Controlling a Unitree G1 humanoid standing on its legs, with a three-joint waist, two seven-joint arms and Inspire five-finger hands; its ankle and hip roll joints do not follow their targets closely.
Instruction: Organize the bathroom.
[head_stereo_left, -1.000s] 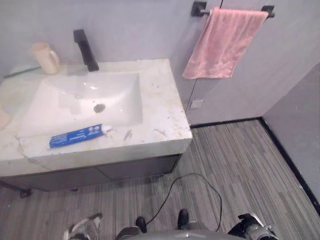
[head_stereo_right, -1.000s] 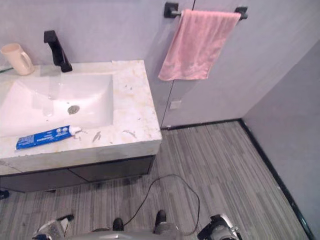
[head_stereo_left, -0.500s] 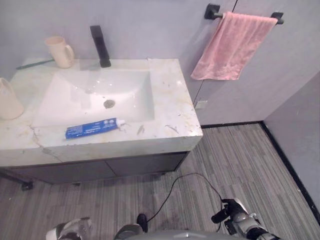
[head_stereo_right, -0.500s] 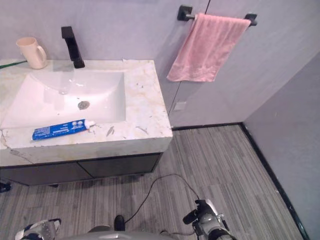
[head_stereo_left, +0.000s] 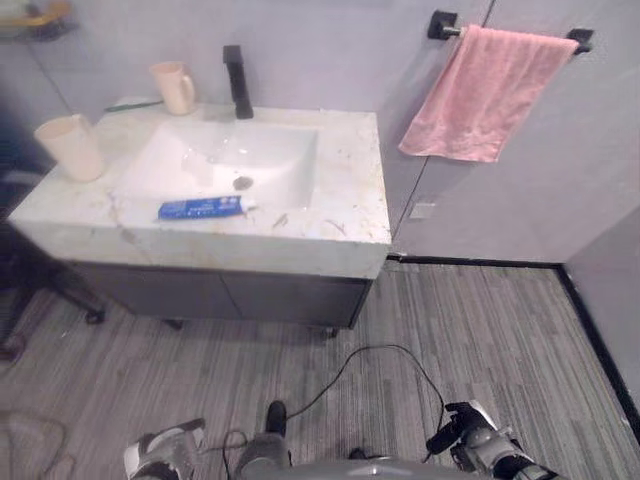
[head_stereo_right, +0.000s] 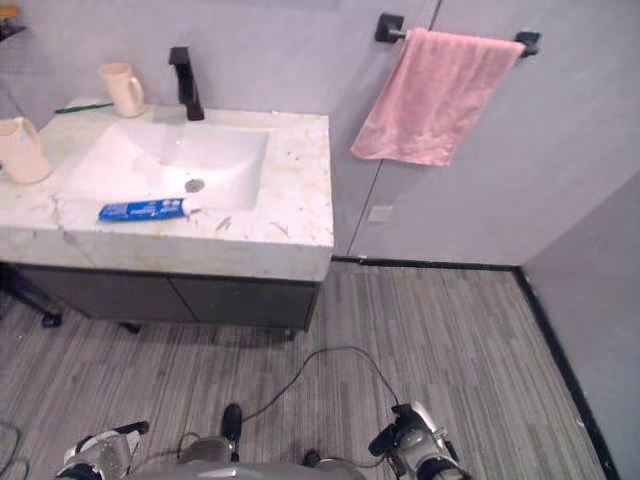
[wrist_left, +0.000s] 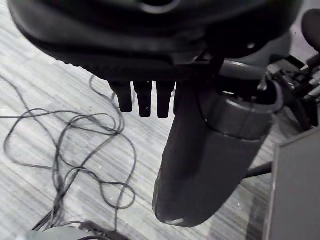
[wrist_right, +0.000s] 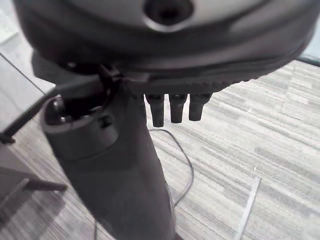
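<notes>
A blue toothpaste tube (head_stereo_left: 200, 208) lies flat on the marble counter (head_stereo_left: 345, 215), in front of the white sink basin (head_stereo_left: 250, 150). A cream cup (head_stereo_left: 174, 87) stands beside the black faucet (head_stereo_left: 236, 82), and a green toothbrush (head_stereo_left: 135, 103) lies next to the cup. A second cream cup (head_stereo_left: 70, 147) stands at the counter's left end. A pink towel (head_stereo_left: 490, 95) hangs on a black wall bar. My left hand (wrist_left: 150, 40) and right hand (wrist_right: 170, 60) hang low over the floor, far from the counter, fingers straight and holding nothing.
A dark cabinet (head_stereo_left: 220, 295) sits under the counter. Black chair legs (head_stereo_left: 45, 285) stand at its left. A wall socket (head_stereo_left: 422, 211) is below the towel. Striped grey floor (head_stereo_left: 480, 340) stretches to the wall and black skirting on the right.
The camera has shifted, so the counter now sits further up and right, with more of its left end showing. Nothing on the counter has moved. Both hands stay low.
</notes>
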